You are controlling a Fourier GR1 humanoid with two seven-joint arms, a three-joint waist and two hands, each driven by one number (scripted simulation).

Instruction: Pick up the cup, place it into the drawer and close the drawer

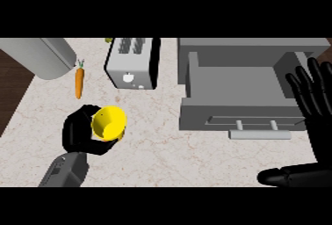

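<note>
One yellow cup sat tipped in my left hand, fingers curled round its wall. It looked light, rigid and smooth-sided, so gripping around the body seemed safest. My right hand rested open beside the open drawer.

Kitchen. We record a pale marble-patterned tabletop; a silver toaster at the far side; a carrot lying to its left; a grey drawer with bar handle, pulled open, at right.

cup: yellow, tilted, in left hand | drawer: grey, open, apparently empty
</note>
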